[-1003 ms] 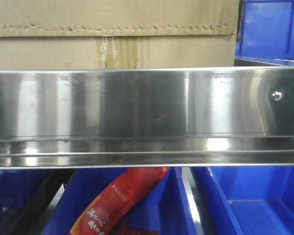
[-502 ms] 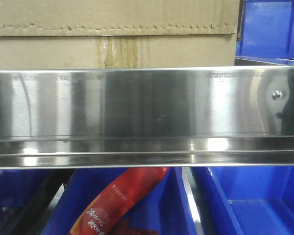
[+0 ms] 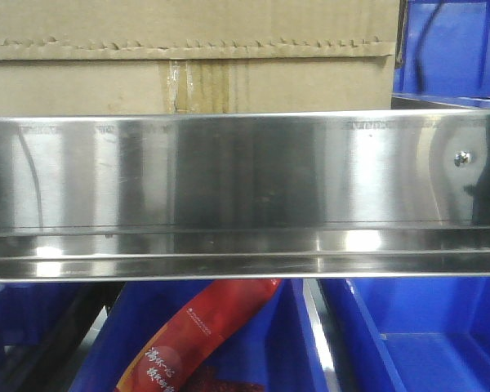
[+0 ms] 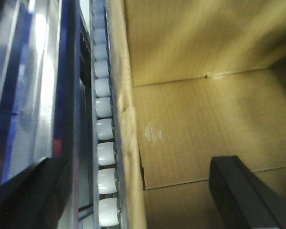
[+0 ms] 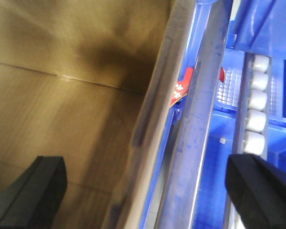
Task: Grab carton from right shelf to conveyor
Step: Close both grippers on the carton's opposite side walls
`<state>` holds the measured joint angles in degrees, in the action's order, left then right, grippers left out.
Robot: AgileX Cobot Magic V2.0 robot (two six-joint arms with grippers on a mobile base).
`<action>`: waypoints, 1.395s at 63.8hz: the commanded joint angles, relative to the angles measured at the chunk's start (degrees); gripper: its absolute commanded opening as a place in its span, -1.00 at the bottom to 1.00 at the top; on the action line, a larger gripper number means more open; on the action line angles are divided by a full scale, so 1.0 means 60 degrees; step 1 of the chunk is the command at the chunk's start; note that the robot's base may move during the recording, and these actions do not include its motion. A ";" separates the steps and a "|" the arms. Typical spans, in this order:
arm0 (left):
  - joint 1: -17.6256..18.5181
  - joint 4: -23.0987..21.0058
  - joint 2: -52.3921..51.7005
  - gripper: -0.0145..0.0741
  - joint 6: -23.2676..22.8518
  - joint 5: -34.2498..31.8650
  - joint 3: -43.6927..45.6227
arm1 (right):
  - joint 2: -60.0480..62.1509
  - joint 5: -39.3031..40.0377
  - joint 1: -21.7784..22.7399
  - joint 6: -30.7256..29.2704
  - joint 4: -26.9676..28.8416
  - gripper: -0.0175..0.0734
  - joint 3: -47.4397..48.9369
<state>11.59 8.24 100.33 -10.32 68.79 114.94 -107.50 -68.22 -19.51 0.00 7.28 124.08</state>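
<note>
Carton: large plain brown corrugated cardboard carton (image 3: 188, 82), sitting on the right shelf (image 3: 245, 265), just behind and above its wide shiny stainless-steel front rail (image 3: 245, 171); bottom part hidden by that rail.
Carton face: dull tan and flat, with a serrated flap edge (image 3: 188, 45) running across well above the rail, and a glossy strip of brownish clear tape (image 3: 200, 86) on the centre seam, reaching down to the rail's top line.
Carton up close: pale brown board with straight creases and a small scuff in the left wrist view; darker, shadowed board with one crease in the right wrist view.
Left gripper (image 4: 140, 164): two black fingers spread wide apart, one over the cardboard, the other outside the carton's edge; contact with the board not discernible.
Right gripper (image 5: 147, 161): black fingers likewise wide apart, straddling the carton's edge, clamped on nothing.
Rollers: row of small white plastic rollers (image 4: 105, 152) alongside the carton's edge.
Screw: small round screw (image 3: 462, 158) near the rail's right end.
Bins: blue plastic bins (image 3: 425, 335) below the rail, another above it beside the carton.
Packet: long red printed packet (image 3: 204, 327) in a bin under the rail.
</note>
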 commanded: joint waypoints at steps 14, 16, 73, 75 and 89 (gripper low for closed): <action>-0.0159 -0.0188 0.0155 -0.26 -0.0077 0.0057 0.0055 | -0.0394 -0.0077 -0.0029 0.0000 -0.0117 -0.18 0.0074; -0.0159 -0.0188 0.0155 -0.47 -0.0077 0.0082 0.0055 | -0.0394 -0.0109 -0.0029 0.0000 -0.0117 -0.38 0.0074; 0.1084 -0.0491 -0.2757 -0.71 -0.0164 0.0195 0.0055 | 0.2828 -0.0291 -0.0199 0.0098 -0.0607 -0.76 -0.0123; 0.1250 -0.0362 -0.2886 -0.71 -0.0251 0.0195 0.0055 | 0.3062 -0.0291 -0.0199 0.0098 -0.0686 -0.76 -0.0276; 0.2360 0.0408 -0.3823 -0.71 -0.0924 0.0195 -0.1021 | 0.4638 -0.0291 -0.0213 0.0098 -0.0668 -0.76 -0.2179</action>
<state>23.70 10.81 79.73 -15.07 71.14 110.85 -83.01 -71.57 -20.80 1.35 4.02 114.47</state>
